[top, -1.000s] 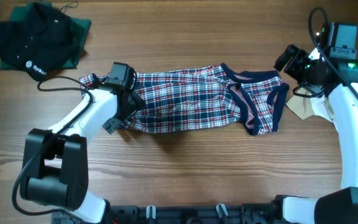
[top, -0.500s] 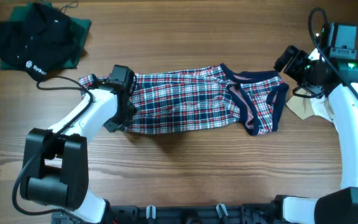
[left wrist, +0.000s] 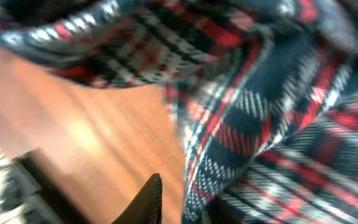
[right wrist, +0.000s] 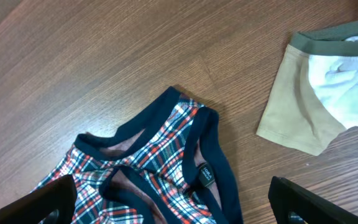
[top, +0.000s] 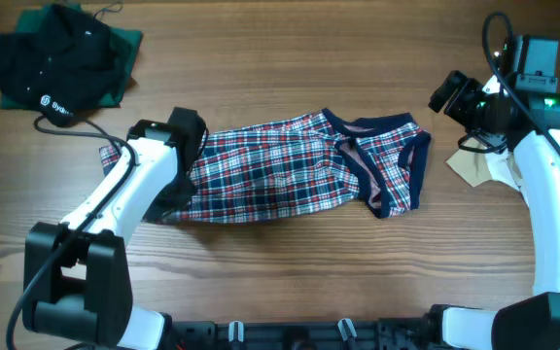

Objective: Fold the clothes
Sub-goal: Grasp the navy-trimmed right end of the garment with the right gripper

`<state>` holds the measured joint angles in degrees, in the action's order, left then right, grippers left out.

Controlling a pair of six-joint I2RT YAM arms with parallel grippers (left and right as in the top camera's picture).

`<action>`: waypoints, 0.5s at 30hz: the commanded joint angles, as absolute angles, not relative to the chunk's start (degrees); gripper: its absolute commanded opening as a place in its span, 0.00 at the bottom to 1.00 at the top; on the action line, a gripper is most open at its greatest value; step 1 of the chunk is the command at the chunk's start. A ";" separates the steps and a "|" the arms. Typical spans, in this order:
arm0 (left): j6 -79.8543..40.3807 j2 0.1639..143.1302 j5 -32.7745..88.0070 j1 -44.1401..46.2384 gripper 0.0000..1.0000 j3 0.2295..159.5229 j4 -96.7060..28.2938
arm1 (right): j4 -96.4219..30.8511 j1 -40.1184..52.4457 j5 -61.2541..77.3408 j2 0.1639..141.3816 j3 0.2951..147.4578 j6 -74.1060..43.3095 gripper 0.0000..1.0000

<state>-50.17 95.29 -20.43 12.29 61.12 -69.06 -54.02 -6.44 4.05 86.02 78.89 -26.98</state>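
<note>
Stretched lengthwise across the table (top: pixel 290 282): the plaid cloth (top: pixel 280 175), red, navy and white, with navy waistband trim and pinkish inside showing at its right end. Gripped at the left end by the left pincer (left wrist: pixel 178 208), closed on a bunched fold. Only one dark finger (left wrist: pixel 149 198) plain in the wrist view, the rest lost in blur and behind cloth. From overhead, buried under the left arm (top: pixel 134 190), so no sight of the jaws there.

Beyond the cloth's right end, holding nothing: the right pincer (right wrist: pixel 169 193), spread wide, its fingertips cut off at the two lower corners of the wrist view.

Just right of the waistband, apart from the plaid: a beige garment (right wrist: pixel 303 118) with an olive band and white lining. Cut off at the frame edge in the wrist view, partly covered by the right arm (top: pixel 552 194) from overhead.

Well up and left of the cloth: a black garment (top: pixel 52 63) heaped over a green piece (top: pixel 124 44), mostly hidden. White lettering on the black, too small to read.
</note>
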 commanded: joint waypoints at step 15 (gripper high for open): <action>-60.93 94.06 -29.23 2.72 0.43 61.76 -80.20 | -54.83 -6.44 4.78 85.93 78.30 -27.38 1.00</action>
<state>-58.02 95.24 -27.20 3.18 61.14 -80.16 -54.24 -6.44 4.08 86.02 78.89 -26.96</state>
